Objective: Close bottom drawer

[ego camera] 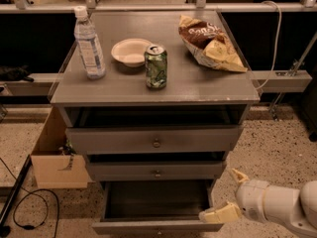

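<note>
The bottom drawer (157, 226) of the grey cabinet is pulled out, its dark interior showing and its narrow front panel at the lower edge of the view. My gripper (228, 195) is at the lower right, just beside the drawer's right front corner. Its two yellowish fingers (220, 214) are spread apart and hold nothing; the lower finger lies close to the drawer's front right end. The white arm runs off to the right.
The top drawer (156, 139) and middle drawer (156, 170) stand slightly out. On the cabinet top (198, 86) are a water bottle (89, 43), a white bowl (130, 51), a green can (155, 66) and a chip bag (210, 42). An open cardboard box (52, 160) and a cable (29, 207) are at the left.
</note>
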`<state>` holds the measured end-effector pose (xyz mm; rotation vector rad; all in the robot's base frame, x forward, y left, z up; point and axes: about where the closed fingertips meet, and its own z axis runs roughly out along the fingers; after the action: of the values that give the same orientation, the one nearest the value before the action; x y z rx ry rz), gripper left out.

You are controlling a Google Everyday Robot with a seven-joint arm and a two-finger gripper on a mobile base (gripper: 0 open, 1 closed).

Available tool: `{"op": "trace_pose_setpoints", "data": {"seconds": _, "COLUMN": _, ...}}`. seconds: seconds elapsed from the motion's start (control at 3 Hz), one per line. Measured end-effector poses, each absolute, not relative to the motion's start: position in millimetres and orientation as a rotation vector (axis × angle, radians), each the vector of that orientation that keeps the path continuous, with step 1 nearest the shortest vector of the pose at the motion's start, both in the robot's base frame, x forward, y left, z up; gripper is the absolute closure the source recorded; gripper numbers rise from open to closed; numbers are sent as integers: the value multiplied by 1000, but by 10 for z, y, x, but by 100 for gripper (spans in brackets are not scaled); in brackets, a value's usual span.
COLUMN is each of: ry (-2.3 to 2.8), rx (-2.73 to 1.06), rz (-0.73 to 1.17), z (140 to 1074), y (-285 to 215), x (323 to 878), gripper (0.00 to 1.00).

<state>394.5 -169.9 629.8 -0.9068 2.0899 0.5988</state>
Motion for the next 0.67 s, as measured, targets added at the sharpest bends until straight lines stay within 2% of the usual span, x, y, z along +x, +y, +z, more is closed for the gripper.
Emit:
{"op": "trace_pose_setpoints", "data": {"seconds": 0.33, "ry": 2114, "rx": -907, "rz": 700, "z": 5686, "y": -1462, "x": 4050, "gripper": 0}}
{"op": "trace_pose_setpoints", "data": {"seconds": 0.67, "ry": 2126, "rx": -918, "rz": 762, "z": 5199, "y": -1351, "x": 4131, "gripper": 19}}
